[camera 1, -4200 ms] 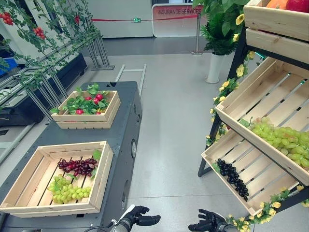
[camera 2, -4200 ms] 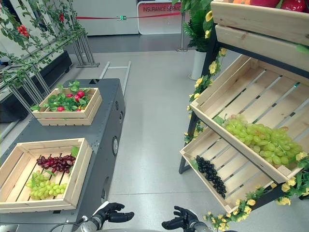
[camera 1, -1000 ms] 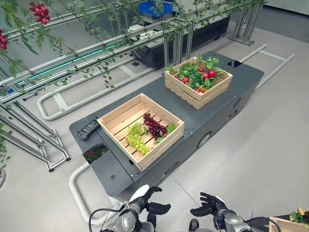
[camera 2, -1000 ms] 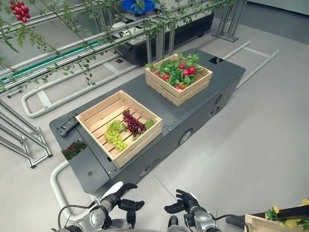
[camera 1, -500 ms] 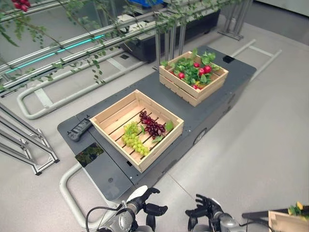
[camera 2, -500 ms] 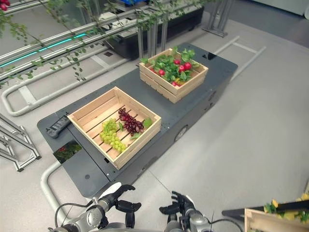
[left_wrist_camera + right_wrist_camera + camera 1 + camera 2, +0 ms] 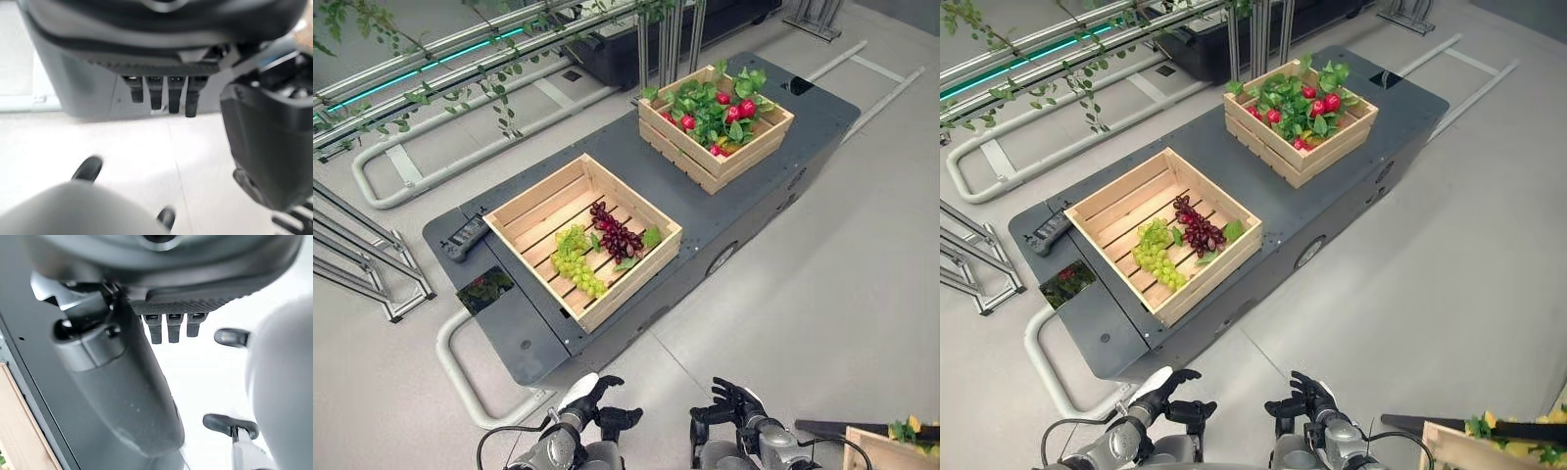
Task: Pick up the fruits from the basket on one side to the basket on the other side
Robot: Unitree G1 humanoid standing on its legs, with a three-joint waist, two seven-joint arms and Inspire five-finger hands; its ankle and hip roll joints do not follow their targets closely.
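Ahead, the grape crate [image 7: 631, 284] stands near, the red-fruit crate [image 7: 671, 147] beyond it.

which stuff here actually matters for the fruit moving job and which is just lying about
For the job: near crate, holding green grapes and dark grapes; far crate with red fruit; left hand and right hand, both empty.
Lying about: black handset on the grey cart; metal rails with vines; crate corner trimmed with flowers.

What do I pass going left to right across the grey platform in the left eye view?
Black handheld device → green grape bunch → dark purple grape bunch → wooden slatted crate of red fruit and leaves.
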